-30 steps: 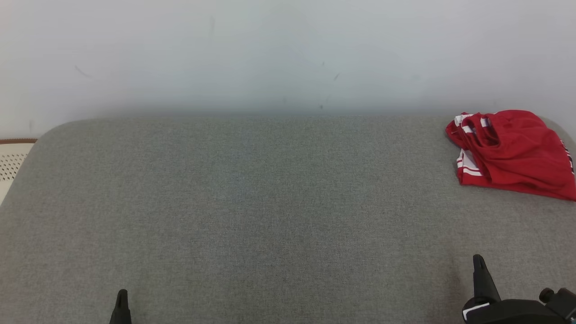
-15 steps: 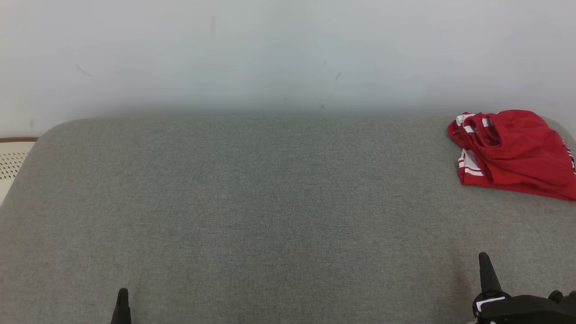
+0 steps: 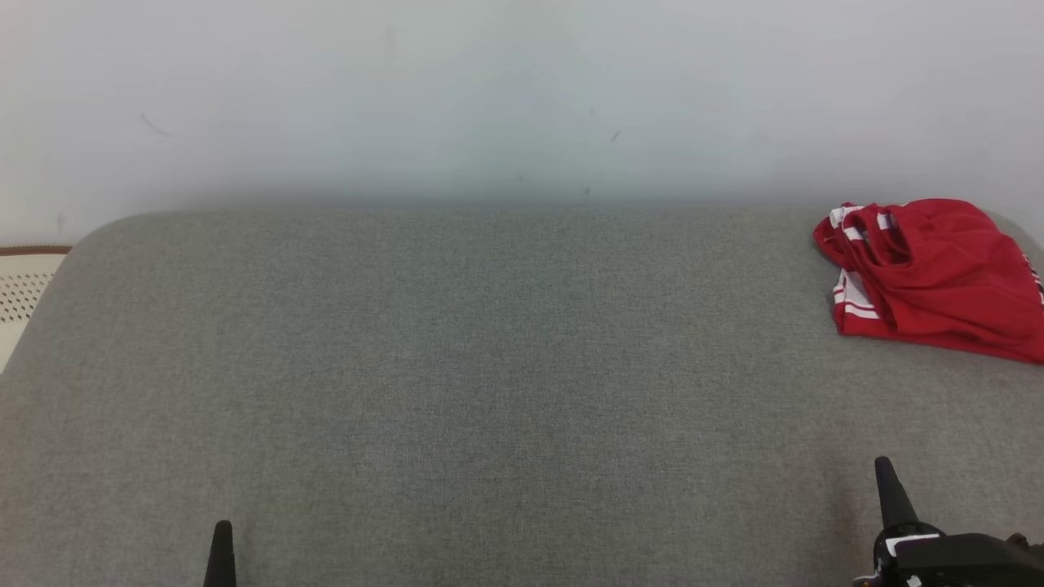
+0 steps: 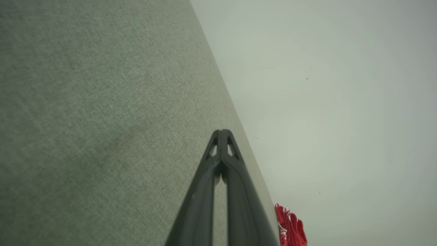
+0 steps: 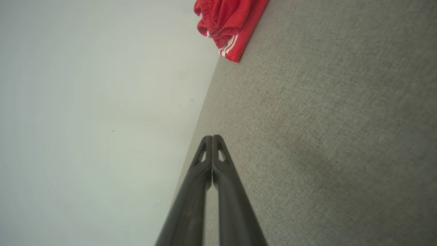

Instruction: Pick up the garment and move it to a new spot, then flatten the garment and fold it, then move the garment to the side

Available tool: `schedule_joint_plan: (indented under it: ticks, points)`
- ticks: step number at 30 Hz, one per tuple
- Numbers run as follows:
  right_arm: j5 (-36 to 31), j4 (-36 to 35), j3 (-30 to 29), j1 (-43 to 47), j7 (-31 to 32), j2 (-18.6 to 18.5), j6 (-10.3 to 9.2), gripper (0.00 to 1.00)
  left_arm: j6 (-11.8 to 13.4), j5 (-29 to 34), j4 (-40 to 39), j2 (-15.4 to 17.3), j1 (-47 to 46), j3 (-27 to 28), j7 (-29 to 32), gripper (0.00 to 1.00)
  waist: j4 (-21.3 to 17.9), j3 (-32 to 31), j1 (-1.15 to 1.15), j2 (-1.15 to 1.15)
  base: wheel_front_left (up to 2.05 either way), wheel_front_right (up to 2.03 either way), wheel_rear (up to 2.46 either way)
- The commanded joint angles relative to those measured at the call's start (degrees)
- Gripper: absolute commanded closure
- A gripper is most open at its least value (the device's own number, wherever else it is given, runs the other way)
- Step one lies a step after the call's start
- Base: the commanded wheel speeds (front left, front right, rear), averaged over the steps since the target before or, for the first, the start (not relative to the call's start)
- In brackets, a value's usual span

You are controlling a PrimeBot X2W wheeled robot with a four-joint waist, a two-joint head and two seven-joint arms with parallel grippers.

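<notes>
A crumpled red garment (image 3: 934,277) with white stripes lies at the far right back of the grey cushion (image 3: 489,367), partly cut off by the head view's right edge. It also appears as the garment (image 5: 228,24) in the right wrist view and small as the garment (image 4: 290,227) in the left wrist view. My right gripper (image 3: 885,481) hovers low at the near right, shut and holding nothing, its fingertips (image 5: 212,138) pressed together. My left gripper (image 3: 221,538) rests at the near left, also shut and holding nothing, its fingertips (image 4: 222,133) touching.
A pale wall (image 3: 522,98) rises behind the cushion's back edge. A cream perforated object with a brown rim (image 3: 24,285) sits beyond the cushion's left end. Bare grey fabric spreads wide between the grippers and the garment.
My right gripper has shifted a little to the right. The left gripper and the garment have stayed where they were.
</notes>
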Motion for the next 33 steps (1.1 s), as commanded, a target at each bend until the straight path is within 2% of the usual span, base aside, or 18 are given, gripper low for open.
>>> schedule_joint_plan:
  ticks: [1, 33]
  points:
    - [1.75, -0.33, -0.39, -1.04, 0.59, -0.20, 0.02, 1.00, -0.38, -1.64, 0.01, 0.20, -1.28, 0.02, 0.34, 1.00, 0.03, 0.02, 0.00, 0.00, 0.00, 0.00, 0.00]
    - [17.35, 1.15, -4.08, -2.57, 5.87, 0.38, 0.02, 1.00, -1.54, -17.65, 2.38, 0.20, -2.52, -0.28, 3.19, 1.00, 0.45, 0.32, 0.00, 0.00, 0.00, 0.00, 0.00]
